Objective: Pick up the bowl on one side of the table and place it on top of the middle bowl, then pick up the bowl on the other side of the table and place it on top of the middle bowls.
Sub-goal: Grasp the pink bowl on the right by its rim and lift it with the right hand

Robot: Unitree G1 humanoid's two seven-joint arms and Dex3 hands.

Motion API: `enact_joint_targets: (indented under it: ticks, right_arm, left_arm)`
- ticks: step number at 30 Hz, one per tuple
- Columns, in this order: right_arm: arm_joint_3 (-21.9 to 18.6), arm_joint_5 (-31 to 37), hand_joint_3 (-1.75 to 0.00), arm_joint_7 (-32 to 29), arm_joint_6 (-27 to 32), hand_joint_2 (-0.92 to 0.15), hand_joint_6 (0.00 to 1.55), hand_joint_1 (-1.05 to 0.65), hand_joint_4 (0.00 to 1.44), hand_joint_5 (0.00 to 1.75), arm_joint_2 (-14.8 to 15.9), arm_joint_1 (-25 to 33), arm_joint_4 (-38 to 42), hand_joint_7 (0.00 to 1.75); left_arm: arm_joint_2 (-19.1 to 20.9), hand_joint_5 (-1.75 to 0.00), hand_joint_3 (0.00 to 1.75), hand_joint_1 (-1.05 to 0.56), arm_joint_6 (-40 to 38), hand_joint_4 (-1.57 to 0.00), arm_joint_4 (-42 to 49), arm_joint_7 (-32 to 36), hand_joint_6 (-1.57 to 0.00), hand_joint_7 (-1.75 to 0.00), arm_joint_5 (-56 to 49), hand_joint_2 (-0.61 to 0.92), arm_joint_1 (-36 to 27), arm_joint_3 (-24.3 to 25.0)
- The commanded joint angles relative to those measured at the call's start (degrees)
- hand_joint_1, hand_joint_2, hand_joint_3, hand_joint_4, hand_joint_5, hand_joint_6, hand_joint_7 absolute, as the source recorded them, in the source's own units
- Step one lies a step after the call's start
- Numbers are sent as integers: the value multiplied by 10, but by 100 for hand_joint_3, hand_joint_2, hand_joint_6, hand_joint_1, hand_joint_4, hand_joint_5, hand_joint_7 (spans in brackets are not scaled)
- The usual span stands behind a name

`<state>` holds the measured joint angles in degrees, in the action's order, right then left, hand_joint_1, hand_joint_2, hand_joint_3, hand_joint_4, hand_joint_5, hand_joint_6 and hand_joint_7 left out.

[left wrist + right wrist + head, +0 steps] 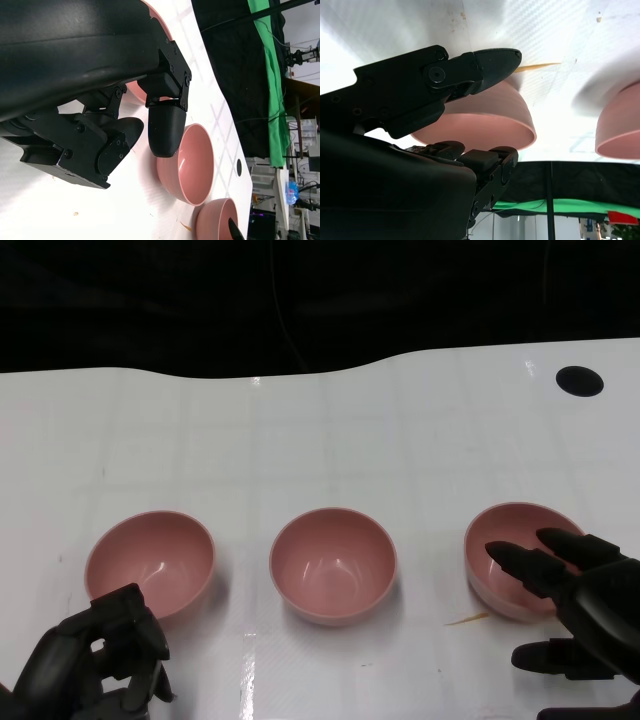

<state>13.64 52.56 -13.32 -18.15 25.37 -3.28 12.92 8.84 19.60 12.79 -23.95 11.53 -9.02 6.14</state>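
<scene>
Three pink bowls are set in a row on the white table (pixel 330 420), each apart from its neighbour. The right bowl (pixel 500 540) is straddled by the right hand (pixel 570 605), whose spread fingers (pixel 520 562) reach over the near rim while a thumb lies along the outer wall; a firm grip cannot be confirmed. The middle bowl (pixel 333 565) lies to that hand's left, well apart. The left hand (pixel 100 660) is curled in on nothing, just before the left bowl (pixel 150 562). A dark hole (pixel 579 380) is seen at the far corner; black and green drapes hang beyond.
</scene>
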Motion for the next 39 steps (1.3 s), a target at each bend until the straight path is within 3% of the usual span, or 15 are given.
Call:
enact_joint_targets:
  ticks: [1,21,30,39]
  right_arm:
    - [10,-4,-12,-5,5,-92,35,-99,36,2,13,-13,13,1]
    - [76,-7,-12,-103,-23,-92,44,-93,46,4,10,-75,152,3]
    - [90,-14,-11,-112,-30,-92,47,-87,50,4,9,-91,184,3]
    - [102,-19,-7,-103,-32,-92,57,-71,61,6,12,-100,193,4]
  left_arm:
    - [7,-175,123,-1,-5,-76,-9,3,-67,-167,2,56,-4,4]
    - [10,-175,122,0,-5,-76,-12,0,-67,-167,2,57,-3,6]
    - [12,-175,122,-1,8,-76,-6,-1,-67,-168,-2,57,-1,5]
    - [15,-175,121,-4,0,-76,-11,5,-67,-167,-6,56,-2,6]
